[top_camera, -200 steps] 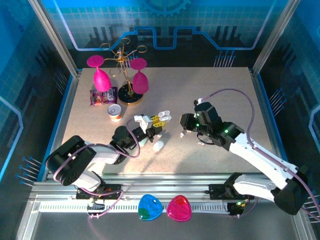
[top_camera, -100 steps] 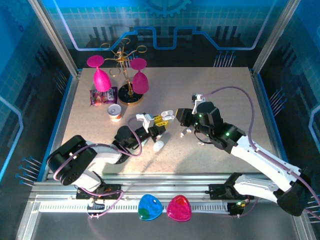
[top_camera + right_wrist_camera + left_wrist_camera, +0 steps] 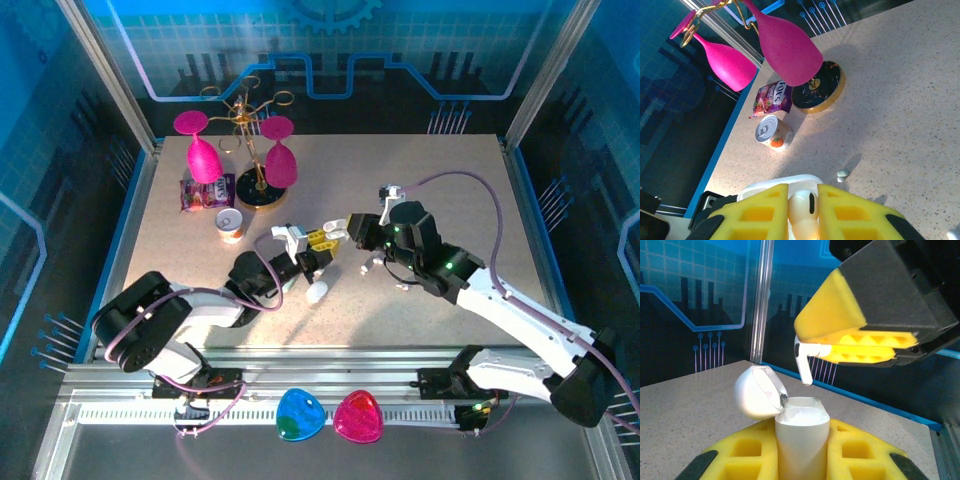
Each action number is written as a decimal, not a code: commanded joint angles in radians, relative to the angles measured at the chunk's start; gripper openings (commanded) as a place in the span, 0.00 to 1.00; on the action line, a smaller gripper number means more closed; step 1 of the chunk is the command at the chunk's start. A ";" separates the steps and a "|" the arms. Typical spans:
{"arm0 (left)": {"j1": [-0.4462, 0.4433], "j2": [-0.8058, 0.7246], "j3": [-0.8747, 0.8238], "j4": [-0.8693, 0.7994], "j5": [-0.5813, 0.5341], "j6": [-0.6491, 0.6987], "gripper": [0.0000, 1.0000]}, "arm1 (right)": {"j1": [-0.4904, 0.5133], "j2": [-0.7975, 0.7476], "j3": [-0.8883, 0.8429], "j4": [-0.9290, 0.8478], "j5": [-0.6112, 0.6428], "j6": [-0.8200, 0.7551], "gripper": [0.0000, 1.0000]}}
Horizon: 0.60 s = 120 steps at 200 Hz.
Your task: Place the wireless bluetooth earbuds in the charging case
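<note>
Hovering above the speckled beige desk (image 3: 450, 180), the two arms meet near its middle. The left gripper (image 3: 802, 455) is clamped on the white pebble-shaped charging case (image 3: 801, 427), whose hinged lid (image 3: 757, 392) stands open. Just above it and not touching, the right gripper (image 3: 860, 342) pinches one small white stemmed earbud (image 3: 804, 362), stem down. Insertion is in hand, I judge. Next, the stem must line up with a socket and then go down gently.
</note>
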 commanded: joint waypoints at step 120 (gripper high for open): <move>-0.007 -0.024 0.066 0.028 -0.043 0.006 0.04 | 0.012 0.016 -0.020 0.035 -0.029 0.025 0.19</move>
